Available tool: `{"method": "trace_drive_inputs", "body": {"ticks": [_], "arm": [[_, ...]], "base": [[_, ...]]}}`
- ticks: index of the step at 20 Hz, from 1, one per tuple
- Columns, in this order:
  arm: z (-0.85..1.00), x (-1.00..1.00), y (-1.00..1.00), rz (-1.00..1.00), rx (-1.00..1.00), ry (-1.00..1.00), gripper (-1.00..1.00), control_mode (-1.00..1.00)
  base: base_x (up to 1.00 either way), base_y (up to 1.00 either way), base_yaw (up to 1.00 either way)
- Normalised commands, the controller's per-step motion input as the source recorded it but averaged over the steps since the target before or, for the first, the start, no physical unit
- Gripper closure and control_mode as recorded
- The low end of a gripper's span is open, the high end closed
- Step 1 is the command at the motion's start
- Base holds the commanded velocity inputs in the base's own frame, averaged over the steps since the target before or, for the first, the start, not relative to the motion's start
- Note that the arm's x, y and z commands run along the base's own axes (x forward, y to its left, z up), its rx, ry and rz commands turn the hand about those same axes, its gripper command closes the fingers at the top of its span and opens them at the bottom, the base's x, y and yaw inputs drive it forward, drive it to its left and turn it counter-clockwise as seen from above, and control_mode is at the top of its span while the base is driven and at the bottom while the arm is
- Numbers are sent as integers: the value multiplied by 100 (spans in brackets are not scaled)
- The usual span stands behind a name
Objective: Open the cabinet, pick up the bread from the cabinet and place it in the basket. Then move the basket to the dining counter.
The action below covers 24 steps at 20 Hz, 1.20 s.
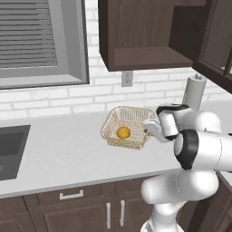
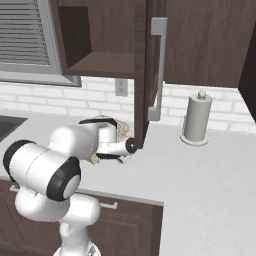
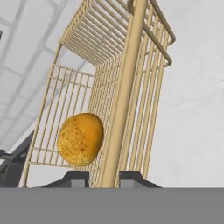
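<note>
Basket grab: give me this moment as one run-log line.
cabinet: open | bread: in basket | tool: shut on basket rim | basket: on counter | next, likely: carry to dining counter

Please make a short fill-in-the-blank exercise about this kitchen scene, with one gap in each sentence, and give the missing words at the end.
1. The bread lies inside the ______.
2. The gripper has its fingertips on either side of the basket's ______.
3. The cabinet door stands ______.
4. The paper towel roll stands upright on the ______.

Missing words: basket; rim; open; counter
</note>
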Motion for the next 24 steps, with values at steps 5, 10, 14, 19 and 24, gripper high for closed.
{"method": "trace_drive_inputs", "body": {"ticks": [5, 10, 14, 19, 24], "arm": [[15, -8, 44, -20, 0, 0, 100, -100], [55, -20, 32, -21, 5, 0, 100, -100], [73, -16, 8, -18, 18, 7, 100, -100], [73, -32, 1, -14, 21, 4, 100, -100], [85, -62, 0, -4, 9, 3, 100, -100]], "base": [[0, 0, 0], [0, 0, 0], [0, 0, 0], [0, 0, 0], [0, 0, 0]]}}
